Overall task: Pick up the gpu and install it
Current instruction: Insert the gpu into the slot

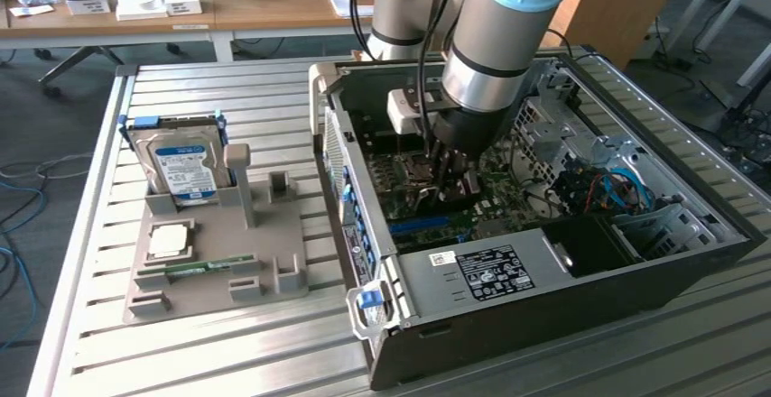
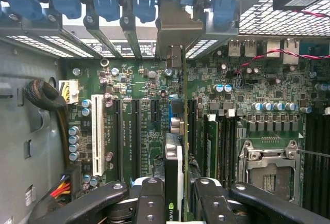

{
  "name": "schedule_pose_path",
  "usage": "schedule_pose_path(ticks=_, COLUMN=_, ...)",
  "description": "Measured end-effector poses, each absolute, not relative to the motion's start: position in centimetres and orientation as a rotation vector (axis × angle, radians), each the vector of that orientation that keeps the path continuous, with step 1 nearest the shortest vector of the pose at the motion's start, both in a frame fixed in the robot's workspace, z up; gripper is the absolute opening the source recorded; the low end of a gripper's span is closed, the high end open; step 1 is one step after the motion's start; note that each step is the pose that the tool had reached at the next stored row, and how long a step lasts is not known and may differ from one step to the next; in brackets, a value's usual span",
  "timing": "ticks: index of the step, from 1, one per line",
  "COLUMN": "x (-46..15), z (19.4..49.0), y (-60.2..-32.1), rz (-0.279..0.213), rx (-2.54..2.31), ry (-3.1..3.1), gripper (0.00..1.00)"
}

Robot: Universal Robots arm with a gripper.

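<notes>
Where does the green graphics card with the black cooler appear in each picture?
Exterior view: the green graphics card stands edge-down under the arm, inside the open black computer case.
Wrist view: seen edge-on between the end effector fingers, its bracket at the rear slots.
Shared landmark: the green motherboard.

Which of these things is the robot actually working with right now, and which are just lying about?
In use:
- gpu, held edge-on by the pincer over the motherboard slots
- open computer case

Lying about:
- hard drive upright in the grey holder tray
- RAM stick on that tray
- silver processor chip on that tray
</notes>
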State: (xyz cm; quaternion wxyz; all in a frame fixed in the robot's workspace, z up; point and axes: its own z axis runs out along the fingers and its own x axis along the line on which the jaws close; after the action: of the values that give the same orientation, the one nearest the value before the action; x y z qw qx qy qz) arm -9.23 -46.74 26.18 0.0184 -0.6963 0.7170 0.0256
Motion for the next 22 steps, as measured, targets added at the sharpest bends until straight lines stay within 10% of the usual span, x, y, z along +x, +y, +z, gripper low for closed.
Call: schedule_pose_path(ticks=22, x=-9.33, z=25.76, y=-46.74, rz=0.079, rx=-2.162, ry=2.227, gripper=0.27)
